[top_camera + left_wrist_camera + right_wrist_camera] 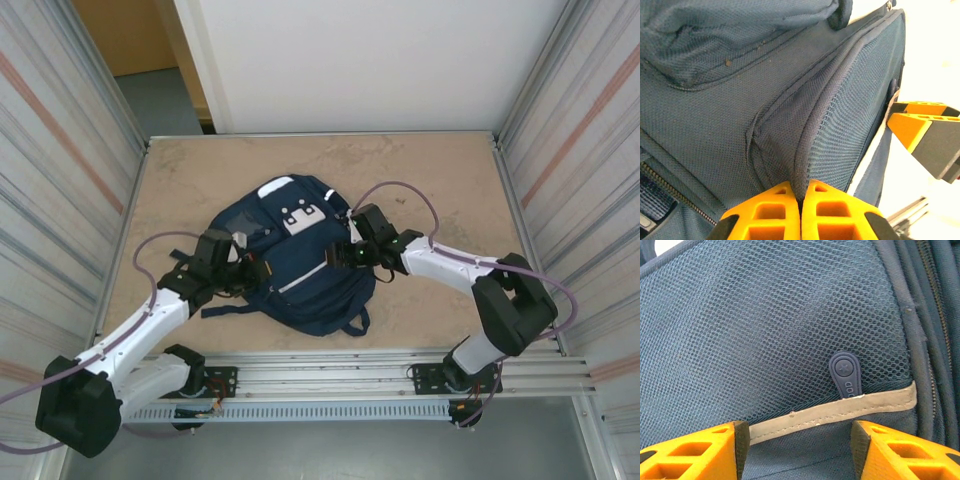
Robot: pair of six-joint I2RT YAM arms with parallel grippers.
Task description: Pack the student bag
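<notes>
The student bag [300, 262] lies flat in the middle of the table, navy with a white patch near its top. My left gripper [256, 272] is at the bag's left side, shut on a raised fold of the bag's navy fabric [805, 165]; the two orange fingertips [782, 200] pinch it with no gap. My right gripper [346, 253] is at the bag's right side and stands open, its jaws either side of the beige trim [830, 410] of a mesh side pocket [765, 330]. A dark rubber zip pull [845, 372] hangs just above that trim.
The bag rests on a tan table [200, 180] fenced by corrugated side walls [60, 180] and a white back panel. An aluminium rail [380, 375] with the arm bases runs along the near edge. Dark straps [225, 310] trail from the bag's lower left.
</notes>
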